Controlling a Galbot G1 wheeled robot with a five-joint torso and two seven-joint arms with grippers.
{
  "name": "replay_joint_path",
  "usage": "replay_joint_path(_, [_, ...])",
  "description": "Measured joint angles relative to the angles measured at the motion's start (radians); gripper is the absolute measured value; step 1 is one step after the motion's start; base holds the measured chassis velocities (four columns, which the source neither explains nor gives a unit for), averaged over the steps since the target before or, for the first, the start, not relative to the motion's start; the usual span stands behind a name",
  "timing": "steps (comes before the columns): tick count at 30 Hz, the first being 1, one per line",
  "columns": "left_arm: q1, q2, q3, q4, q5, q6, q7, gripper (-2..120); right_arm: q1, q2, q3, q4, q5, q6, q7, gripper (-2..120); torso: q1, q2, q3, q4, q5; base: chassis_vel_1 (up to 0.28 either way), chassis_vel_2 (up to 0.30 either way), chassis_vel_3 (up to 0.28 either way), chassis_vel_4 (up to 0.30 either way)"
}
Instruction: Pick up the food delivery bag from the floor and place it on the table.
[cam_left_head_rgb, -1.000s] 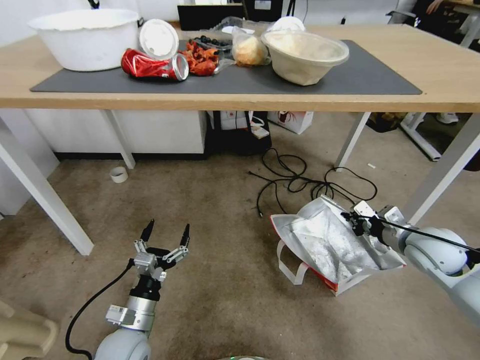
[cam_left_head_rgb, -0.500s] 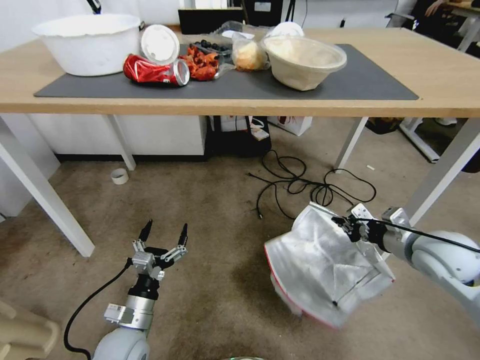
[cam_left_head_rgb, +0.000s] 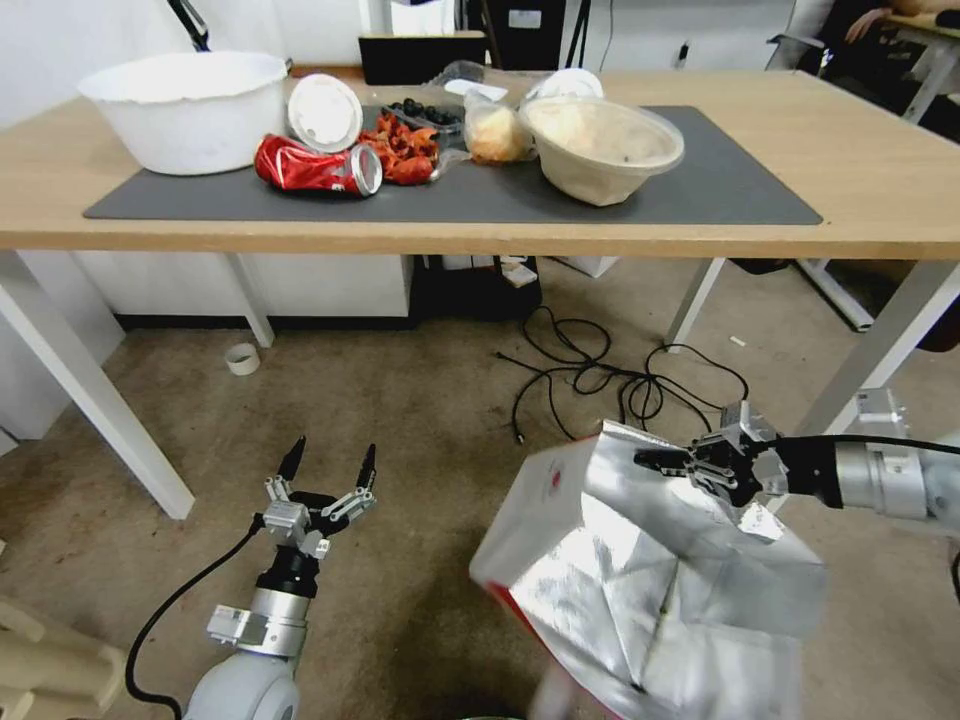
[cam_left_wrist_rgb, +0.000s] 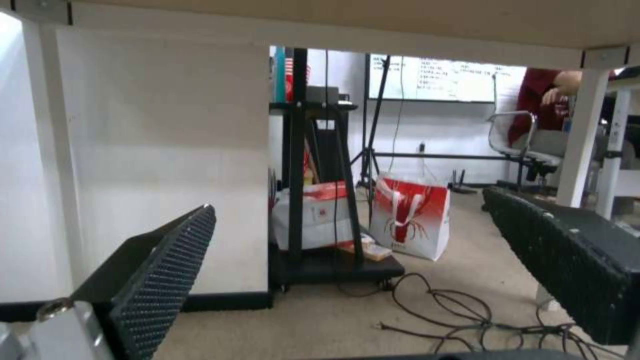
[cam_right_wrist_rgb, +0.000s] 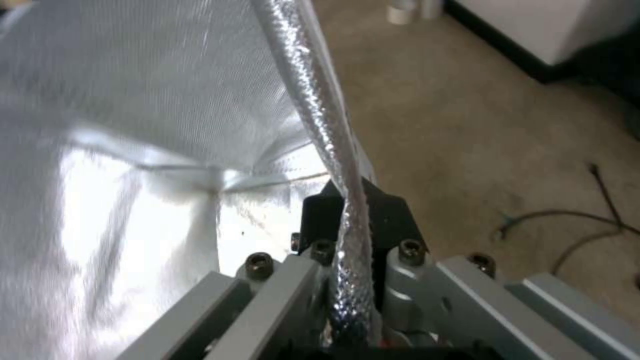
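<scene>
The food delivery bag (cam_left_head_rgb: 650, 570) hangs off the carpet at the lower right, its silver foil mouth facing me and a white side with a small red logo on the left. My right gripper (cam_left_head_rgb: 690, 465) is shut on the bag's upper rim. In the right wrist view, the foil rim (cam_right_wrist_rgb: 333, 150) runs between the black fingers (cam_right_wrist_rgb: 390, 215). My left gripper (cam_left_head_rgb: 330, 470) stays low over the carpet at the lower left, open and holding nothing, with its ribbed pads (cam_left_wrist_rgb: 167, 270) wide apart. The table (cam_left_head_rgb: 880, 150) with its dark grey mat (cam_left_head_rgb: 720, 190) stands ahead, above the bag.
On the mat are a white basin (cam_left_head_rgb: 190, 105), a crushed red can (cam_left_head_rgb: 315, 168) and a lidded bowl (cam_left_head_rgb: 600, 145). Black cables (cam_left_head_rgb: 600, 380) lie on the carpet under the table. White table legs (cam_left_head_rgb: 880, 340) (cam_left_head_rgb: 90, 400) stand either side. A tape roll (cam_left_head_rgb: 241, 358) lies at the left.
The right gripper has lifted the bag off the floor and towards me, so it now hangs and looks bigger. The head view has shifted slightly. The left arm has not moved.
</scene>
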Motion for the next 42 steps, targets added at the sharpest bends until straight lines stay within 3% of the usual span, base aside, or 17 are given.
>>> replay_joint_path(10, [0.007,-0.005,-0.004,-0.013,0.003,-0.002,0.0,100,-0.019,-0.066,0.066,0.027,0.041,-0.019,-0.079,0,0.009,0.042,0.034,0.0,0.0,0.0,0.0,0.0,0.0])
replay_joint_path(42, [0.01,0.0,-0.011,-0.022,0.008,-0.004,0.002,100,-0.027,-0.103,0.083,0.042,0.082,-0.024,-0.091,0,0.042,0.167,0.126,0.0,0.0001,0.0,0.0,0.0,0.0])
